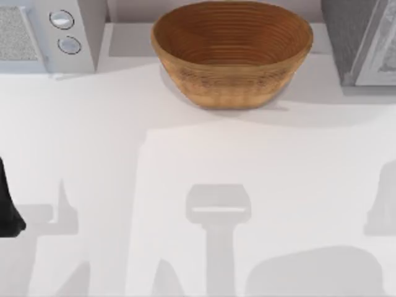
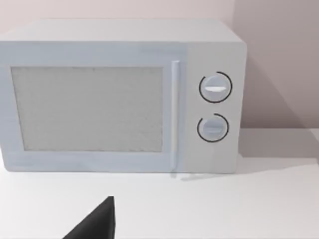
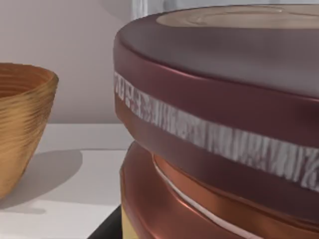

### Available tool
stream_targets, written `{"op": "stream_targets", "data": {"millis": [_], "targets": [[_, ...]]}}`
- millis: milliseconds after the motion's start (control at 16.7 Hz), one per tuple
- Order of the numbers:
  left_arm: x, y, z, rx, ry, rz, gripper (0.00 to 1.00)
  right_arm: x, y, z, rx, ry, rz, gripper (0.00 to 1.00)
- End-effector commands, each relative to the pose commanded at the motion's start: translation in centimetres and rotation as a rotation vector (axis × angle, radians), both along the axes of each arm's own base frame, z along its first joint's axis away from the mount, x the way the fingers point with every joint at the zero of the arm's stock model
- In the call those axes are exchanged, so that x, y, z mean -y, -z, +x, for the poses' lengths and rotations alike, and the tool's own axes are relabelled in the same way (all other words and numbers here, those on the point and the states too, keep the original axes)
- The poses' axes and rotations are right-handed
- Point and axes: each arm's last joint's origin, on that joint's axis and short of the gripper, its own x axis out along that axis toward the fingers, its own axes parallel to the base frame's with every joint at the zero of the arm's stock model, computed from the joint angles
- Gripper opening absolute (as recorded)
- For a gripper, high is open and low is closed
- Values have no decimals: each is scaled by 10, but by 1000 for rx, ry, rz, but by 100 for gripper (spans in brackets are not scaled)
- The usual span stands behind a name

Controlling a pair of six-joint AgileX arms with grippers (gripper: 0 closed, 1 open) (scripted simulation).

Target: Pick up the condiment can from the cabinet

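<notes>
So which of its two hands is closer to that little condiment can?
The right. Its wrist view has the condiment can looming right up close, with the basket off beside it. The left arm sits at the table's left edge, facing the microwave.

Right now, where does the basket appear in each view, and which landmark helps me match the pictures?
Top view: the basket stands at the back middle of the table, between the microwave and the cabinet.
Left wrist view: the camera faces the microwave, the basket's left neighbour.
Right wrist view: the basket stands farther off, beside the very near can.
Shared landmark: the white table.
</notes>
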Motion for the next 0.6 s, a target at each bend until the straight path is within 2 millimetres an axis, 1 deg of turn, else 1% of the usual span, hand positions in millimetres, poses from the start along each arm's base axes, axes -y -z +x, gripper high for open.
{"op": "stream_targets", "data": {"millis": [180, 360, 480, 600], "targets": [[0, 0, 0, 0, 0, 0, 100, -1, -6, 1, 21, -15, 1, 0], [0, 0, 0, 0, 0, 0, 100, -7, -23, 4, 76, -66, 5, 0], [0, 0, 0, 0, 0, 0, 100, -12, -36, 11, 108, -111, 9, 0], [0, 0, 0, 0, 0, 0, 100, -20, -46, 21, 125, -164, 13, 0]]}}
